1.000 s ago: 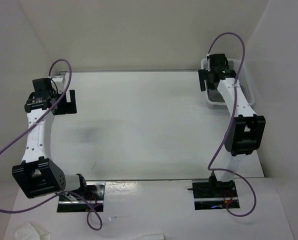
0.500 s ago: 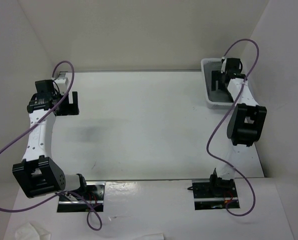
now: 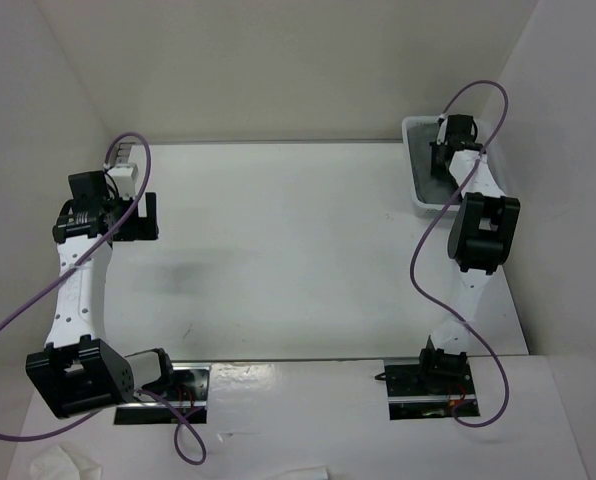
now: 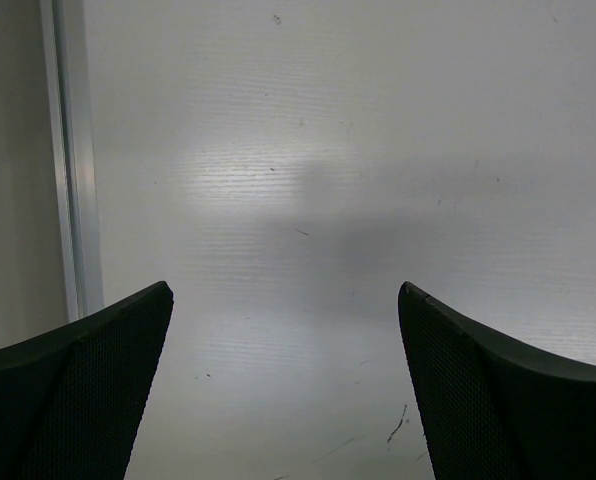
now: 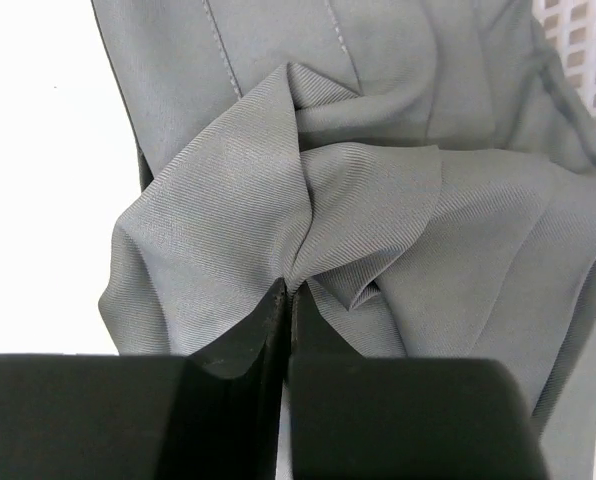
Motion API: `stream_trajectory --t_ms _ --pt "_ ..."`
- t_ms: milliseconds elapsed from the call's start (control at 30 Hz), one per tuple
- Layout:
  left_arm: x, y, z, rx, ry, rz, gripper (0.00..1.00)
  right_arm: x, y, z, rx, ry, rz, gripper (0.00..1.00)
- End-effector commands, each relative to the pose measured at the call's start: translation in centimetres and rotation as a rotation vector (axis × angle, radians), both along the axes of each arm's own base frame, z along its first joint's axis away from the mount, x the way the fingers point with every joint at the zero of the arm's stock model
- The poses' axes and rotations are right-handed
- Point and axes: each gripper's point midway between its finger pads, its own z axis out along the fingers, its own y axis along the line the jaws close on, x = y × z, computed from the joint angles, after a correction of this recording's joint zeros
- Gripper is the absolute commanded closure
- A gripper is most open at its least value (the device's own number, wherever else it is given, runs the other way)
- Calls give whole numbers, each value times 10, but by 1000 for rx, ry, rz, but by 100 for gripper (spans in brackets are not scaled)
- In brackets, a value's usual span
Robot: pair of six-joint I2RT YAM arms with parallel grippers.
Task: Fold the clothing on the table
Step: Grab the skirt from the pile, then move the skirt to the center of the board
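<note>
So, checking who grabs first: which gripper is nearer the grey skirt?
Right. The right gripper is shut on a fold of the skirt in the mesh basket; the left gripper hangs open over the table, far across from it.

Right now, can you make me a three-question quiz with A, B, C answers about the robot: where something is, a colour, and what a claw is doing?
1. Where is the skirt?
A. on the floor
B. in the white basket
C. hanging on the wall

2. What colour is the skirt?
A. grey
B. red
C. yellow

3. What is the right gripper doing?
A. standing wide open
B. holding a cup
C. pinching a fold of the skirt

Answers:
1 B: the basket's mesh shows right beside the fabric in the right wrist view.
2 A: the cloth is plainly grey.
3 C: its fingers are shut together, with the fabric bunched at their tips.
</note>
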Motion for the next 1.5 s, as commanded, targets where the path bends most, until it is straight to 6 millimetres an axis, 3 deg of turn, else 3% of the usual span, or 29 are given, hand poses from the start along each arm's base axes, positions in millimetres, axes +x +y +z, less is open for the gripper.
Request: stream_trajectory --t_ms 0,200,333,367,400,467,533,567,633,667,733,933,1000,1067,1100,1133,1167,1200,1233,1300,1333,1467 --pt "3 -1 9 16 -33 -20 1 11 -2 22 -19 -50 -7 100" --pt "1 -5 8 1 -28 -33 1 -1 1 102 -21 -170 48 100" --pt "3 -6 12 -4 -39 -40 1 -15 19 196 -3 -320 124 100" --pt "5 -6 16 -1 -49 -41 1 -23 30 234 10 -400 171 100" --pt "4 -6 18 7 -47 -48 1 -28 36 253 17 -438 196 100" --pt "2 -6 16 4 -39 -48 1 -46 56 313 38 -568 277 100" --pt "1 -5 18 11 -35 -41 1 -59 66 345 70 -651 312 100" --pt "-3 -3 19 11 -33 -31 1 -80 87 386 105 -758 398 100" --pt "-5 -3 18 14 -24 -38 1 -94 103 403 164 -796 449 100" --pt "-7 0 22 18 -35 -29 1 -108 122 424 201 -833 543 100" --pt "-10 -2 23 2 -41 -35 1 -126 147 434 301 -824 659 100" --pt "-25 -4 15 -2 -29 -26 1 -208 284 435 590 -691 1201 100" --pt "-29 -8 14 -11 -28 -33 1 -229 307 431 663 -651 1319 100" --pt "-31 -8 19 -13 -51 -32 1 -237 330 404 742 -557 1382 100" --pt "-33 -8 18 -16 -42 -32 1 -230 336 388 736 -522 1353 95" --pt "-33 -10 21 -21 -53 -40 1 -221 340 361 663 -508 1348 61" --pt "-38 -9 19 -23 -46 -31 1 -210 350 327 562 -430 1260 38" --pt "-38 -11 21 -25 -58 -37 1 -203 354 304 463 -400 1236 4" --pt "-38 -11 21 -25 -58 -37 1 -196 355 265 371 -329 1193 2" --pt "-42 -12 23 -21 -70 -37 1 -180 349 228 227 -294 1093 2" --pt "-43 -13 18 -25 -59 -37 1 -163 332 206 134 -291 989 2" --pt "-44 -15 21 -29 -69 -44 1 -133 291 182 30 -286 811 2"
